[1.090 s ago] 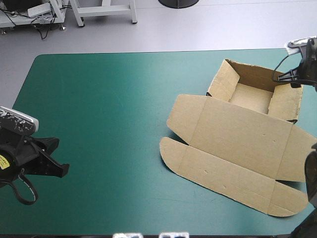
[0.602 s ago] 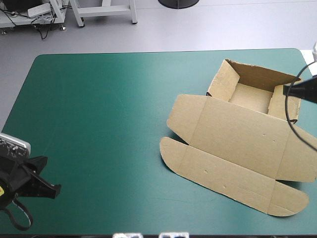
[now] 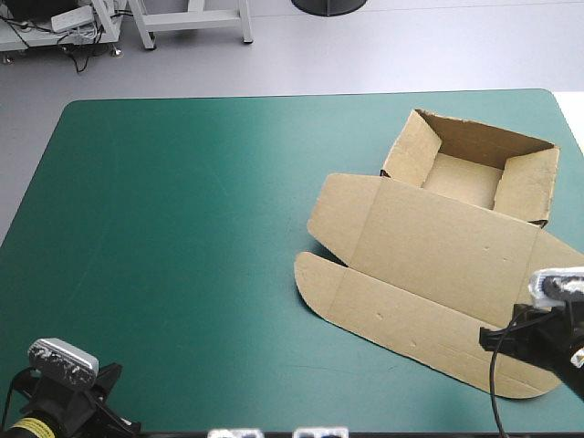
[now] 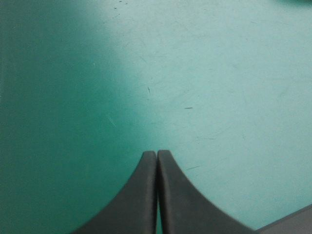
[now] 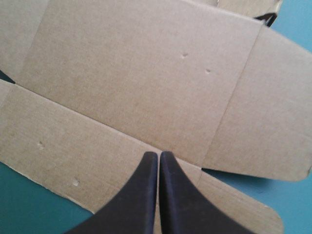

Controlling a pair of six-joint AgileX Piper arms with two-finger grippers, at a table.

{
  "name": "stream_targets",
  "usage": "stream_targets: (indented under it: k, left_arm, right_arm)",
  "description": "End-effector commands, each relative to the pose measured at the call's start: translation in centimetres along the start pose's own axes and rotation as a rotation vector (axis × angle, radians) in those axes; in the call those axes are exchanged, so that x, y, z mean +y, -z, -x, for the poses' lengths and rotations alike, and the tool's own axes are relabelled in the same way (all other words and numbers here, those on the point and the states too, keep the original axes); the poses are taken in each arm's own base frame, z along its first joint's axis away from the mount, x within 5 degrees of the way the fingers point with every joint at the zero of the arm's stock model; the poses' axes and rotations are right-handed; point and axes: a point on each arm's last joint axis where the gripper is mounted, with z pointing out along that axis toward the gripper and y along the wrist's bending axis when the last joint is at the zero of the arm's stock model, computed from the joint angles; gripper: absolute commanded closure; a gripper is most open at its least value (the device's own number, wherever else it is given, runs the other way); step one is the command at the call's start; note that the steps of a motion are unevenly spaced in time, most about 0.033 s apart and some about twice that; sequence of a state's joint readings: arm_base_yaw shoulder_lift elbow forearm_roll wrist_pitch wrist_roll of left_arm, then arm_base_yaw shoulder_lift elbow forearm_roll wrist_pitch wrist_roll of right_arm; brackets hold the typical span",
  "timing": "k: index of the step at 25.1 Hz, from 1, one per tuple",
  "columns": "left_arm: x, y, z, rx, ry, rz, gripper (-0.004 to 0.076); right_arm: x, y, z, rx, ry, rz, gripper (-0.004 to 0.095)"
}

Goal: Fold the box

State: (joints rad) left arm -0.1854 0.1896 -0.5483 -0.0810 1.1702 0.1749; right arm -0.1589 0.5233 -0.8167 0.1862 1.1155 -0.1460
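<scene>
The brown box (image 3: 456, 182), likely light, stiff board at the tabletop's (image 3: 182, 228) three o'clock with its lid (image 3: 429, 246) flat, looks best gripped at the lid's five-o'clock edge; left hand (image 4: 156, 155) and right hand (image 5: 159, 156) are each pressed together, empty.

Robotics lab or test room

A broad worktop (image 3: 182, 228) with rounded corners and a plain teal-green cover stands on a smooth grey floor (image 3: 383, 55). Two robot arms reach over it, the left end effector (image 4: 156, 155) and the right end effector (image 5: 159, 155) each a pair of black fins pressed together. Beyond the far edge are the white metal legs of a frame (image 3: 193, 23), a round black base (image 3: 328, 5), and a low rack corner with loose cables (image 3: 80, 47) trailing to the floor
</scene>
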Motion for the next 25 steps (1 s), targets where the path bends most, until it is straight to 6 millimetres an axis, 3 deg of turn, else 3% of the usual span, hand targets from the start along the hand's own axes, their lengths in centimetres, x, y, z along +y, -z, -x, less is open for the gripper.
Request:
stream_targets:
  k: [1,6,25]
  left_arm:
    - [-0.4,-0.6,0.0,-0.077,-0.004,-0.037,0.0734]
    - [-0.6,-0.8,0.1,-0.105,-0.03,-0.063,0.0734]
    - [-0.6,-0.9,0.0,-0.115,-0.023,-0.061,0.0734]
  right_arm:
    - [0.2,-1.4,-2.3,-0.084,-0.019,0.025,0.0909]
    - [0.1,-3.1,-6.4,-0.065,-0.025,0.021,0.0909]
    - [0.4,-2.7,-7.0,-0.058,0.001,0.046,0.0909]
